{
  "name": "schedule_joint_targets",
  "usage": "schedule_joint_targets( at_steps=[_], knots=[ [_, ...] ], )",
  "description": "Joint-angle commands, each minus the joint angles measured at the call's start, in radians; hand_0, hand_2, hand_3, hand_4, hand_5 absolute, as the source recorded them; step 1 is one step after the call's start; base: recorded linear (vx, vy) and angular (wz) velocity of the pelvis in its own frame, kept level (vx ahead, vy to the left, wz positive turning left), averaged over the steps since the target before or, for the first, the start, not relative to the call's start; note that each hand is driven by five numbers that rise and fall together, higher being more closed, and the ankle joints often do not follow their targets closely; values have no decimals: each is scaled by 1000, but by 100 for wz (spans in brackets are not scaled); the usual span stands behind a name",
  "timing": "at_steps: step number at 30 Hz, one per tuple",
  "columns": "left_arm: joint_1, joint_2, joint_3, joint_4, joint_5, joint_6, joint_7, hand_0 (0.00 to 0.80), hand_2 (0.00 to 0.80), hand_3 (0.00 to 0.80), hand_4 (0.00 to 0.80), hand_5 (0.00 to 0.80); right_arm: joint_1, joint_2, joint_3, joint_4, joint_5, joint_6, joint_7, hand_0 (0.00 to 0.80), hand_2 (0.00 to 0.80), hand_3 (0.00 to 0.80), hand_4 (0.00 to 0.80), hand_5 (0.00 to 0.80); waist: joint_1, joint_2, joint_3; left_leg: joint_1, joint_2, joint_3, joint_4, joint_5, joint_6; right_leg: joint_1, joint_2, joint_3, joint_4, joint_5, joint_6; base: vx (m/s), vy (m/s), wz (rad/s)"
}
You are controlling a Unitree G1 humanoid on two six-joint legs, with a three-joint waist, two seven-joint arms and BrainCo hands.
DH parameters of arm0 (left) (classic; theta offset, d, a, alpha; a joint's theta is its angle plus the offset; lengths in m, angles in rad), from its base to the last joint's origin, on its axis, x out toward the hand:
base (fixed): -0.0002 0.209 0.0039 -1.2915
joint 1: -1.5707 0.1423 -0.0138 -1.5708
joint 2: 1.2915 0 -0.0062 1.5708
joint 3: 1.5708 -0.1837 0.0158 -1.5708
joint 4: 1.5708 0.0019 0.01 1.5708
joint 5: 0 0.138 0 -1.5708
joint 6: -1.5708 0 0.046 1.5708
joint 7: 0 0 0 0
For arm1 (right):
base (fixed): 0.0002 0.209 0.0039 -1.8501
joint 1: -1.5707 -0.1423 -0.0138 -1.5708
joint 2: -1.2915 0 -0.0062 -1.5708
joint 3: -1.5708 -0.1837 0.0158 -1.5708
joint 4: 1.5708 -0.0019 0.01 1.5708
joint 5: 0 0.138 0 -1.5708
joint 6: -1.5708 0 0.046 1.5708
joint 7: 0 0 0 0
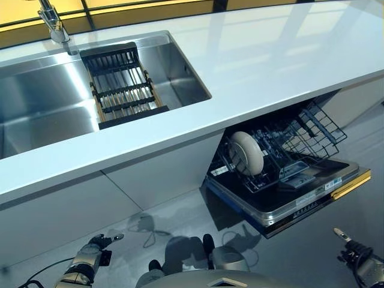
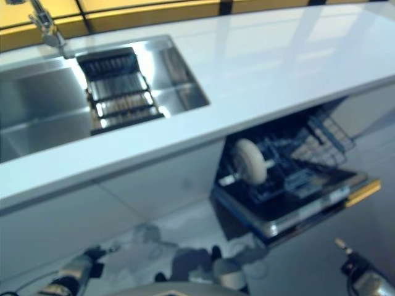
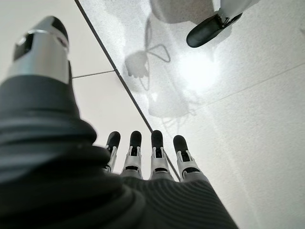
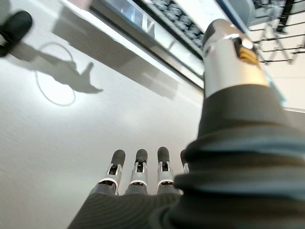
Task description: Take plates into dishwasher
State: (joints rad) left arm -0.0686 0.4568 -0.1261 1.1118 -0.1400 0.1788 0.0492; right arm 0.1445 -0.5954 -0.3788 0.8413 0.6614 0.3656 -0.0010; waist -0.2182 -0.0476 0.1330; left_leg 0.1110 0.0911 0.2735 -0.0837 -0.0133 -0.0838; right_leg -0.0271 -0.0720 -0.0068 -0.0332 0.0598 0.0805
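A white plate [image 1: 246, 152] stands on edge in the lower rack [image 1: 303, 141] of the open dishwasher, whose door [image 1: 300, 198] folds down under the counter. My left hand [image 1: 96, 249] hangs low at the lower left near the floor, fingers [image 3: 135, 155] straight and holding nothing. Low at the lower right is my right hand [image 1: 354, 252], also with straight fingers [image 4: 138, 169] and empty. Both hands are well away from the plate and the rack.
A long white counter [image 1: 258, 60] runs across the view with a steel sink [image 1: 42, 102] at the left. A dark dish rack [image 1: 123, 84] lies across the sink, and a tap [image 1: 53, 21] stands behind it. Grey floor lies below.
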Motion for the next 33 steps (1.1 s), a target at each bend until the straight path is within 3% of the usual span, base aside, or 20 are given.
schedule_joint_targets(
  at_steps=[1, 9, 13, 20, 26, 33],
  knots=[
    [-26, 37, 37, 33, 9, -19, -8, 0, 0, 0, 0, 0, -38, -8, 23, 21, 55, -103, 44, 0, 0, 0, 0, 0, 11, 36, 0, -93, -27, -31, 103, -36, 98, -73, 1, -19, 188, -76, 46, -54, -89, -5],
    [-63, 29, 33, -10, -11, -14, -7, 0, 0, 0, 0, 0, -109, 27, 96, 42, 158, -208, 85, 0, 0, 0, 0, 0, 24, 85, 81, -208, -21, -69, 202, -40, 81, -148, -21, -42, 241, -104, 13, -175, -62, 2],
    [-83, 10, 17, -33, -36, -25, -20, 0, 0, 0, 0, 0, -170, 24, 135, 29, 224, -296, 102, 0, 0, 0, 0, 0, 23, 139, 164, -291, -28, -77, 326, -64, 72, -224, -57, -53, 337, -135, -22, -234, 39, 12],
    [-58, -29, 7, -67, -85, -39, -15, 0, 0, 0, 0, 0, -258, -2, 149, 14, 310, -449, 174, 0, 0, 0, 0, 0, 29, 228, 223, -325, -51, -98, 380, -73, 59, -294, -96, -55, 458, -200, -53, -84, 97, 4],
    [-12, -47, 6, -124, -98, -23, -17, 0, 0, 0, 0, 0, -309, -48, 150, -191, 267, -447, 213, 0, 0, 0, 0, 0, 33, 265, 228, -302, -64, -106, 344, -52, 44, -286, -108, -61, 449, -204, -57, -10, 76, 0],
    [16, -84, -10, -133, -82, -33, -26, 0, 0, 0, 0, 0, -422, -71, 219, -408, 192, -424, 231, 0, 0, 0, 0, 0, 58, 266, 202, -265, -74, -113, 318, -57, 42, -248, -108, -69, 426, -217, -58, 8, 35, -15]
  ],
)
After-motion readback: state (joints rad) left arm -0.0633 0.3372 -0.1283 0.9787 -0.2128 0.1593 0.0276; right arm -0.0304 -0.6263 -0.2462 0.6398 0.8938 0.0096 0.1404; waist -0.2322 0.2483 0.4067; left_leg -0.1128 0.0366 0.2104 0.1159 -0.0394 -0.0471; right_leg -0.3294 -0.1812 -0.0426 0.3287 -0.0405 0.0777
